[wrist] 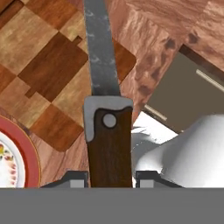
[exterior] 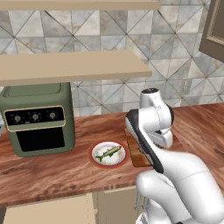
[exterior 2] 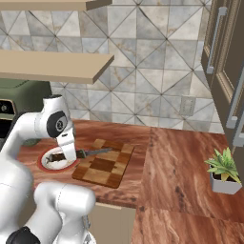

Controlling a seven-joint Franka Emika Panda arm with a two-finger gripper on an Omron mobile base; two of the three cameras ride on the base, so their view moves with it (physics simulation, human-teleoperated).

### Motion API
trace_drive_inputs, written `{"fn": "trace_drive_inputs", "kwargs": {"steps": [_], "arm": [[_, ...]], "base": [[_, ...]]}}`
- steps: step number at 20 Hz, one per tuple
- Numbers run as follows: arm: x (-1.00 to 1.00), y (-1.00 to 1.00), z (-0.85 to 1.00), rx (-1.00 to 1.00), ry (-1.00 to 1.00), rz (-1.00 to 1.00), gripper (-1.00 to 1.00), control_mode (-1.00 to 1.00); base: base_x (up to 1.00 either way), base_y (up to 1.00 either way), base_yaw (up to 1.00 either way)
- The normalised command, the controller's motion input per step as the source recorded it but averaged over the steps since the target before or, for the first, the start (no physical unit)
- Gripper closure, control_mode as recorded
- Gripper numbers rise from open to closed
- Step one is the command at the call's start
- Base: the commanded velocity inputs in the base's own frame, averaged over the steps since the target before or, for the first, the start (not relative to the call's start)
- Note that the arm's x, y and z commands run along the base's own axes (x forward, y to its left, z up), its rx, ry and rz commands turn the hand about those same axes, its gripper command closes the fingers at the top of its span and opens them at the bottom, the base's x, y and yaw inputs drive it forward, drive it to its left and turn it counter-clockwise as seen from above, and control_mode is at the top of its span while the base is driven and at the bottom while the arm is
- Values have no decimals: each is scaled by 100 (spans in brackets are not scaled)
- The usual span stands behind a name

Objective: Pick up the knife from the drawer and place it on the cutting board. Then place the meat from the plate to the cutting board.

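The two-finger gripper (wrist: 109,175) is clamping the brown-handled, grey-bladed knife (wrist: 105,109) above the checkered wooden cutting board's (exterior 2: 102,167) edge, delivering it. Judging by this, lowering and releasing comes next, before fetching the greenish fish (exterior: 107,153).

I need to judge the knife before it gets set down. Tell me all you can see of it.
The knife is slim, with a dark brown wood-look handle, one grey rivet, a grey bolster and a narrow, mottled grey blade. The gripper is shut on the handle's middle. In the hand view the blade reaches out over the checkered cutting board; in the right base view it hangs roughly level above the board's left edge, beside the plate.
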Motion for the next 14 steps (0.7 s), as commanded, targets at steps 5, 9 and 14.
{"fn": "trace_drive_inputs", "kwargs": {"steps": [5, 9, 14], "arm": [[36, -42, -35, 0, 0, 0, 100, -100], [36, -34, -38, 0, 0, 0, 100, -100], [45, -22, -31, 0, 0, 0, 100, -100]], "base": [[0, 0, 0], [0, 0, 0], [0, 0, 0]]}}
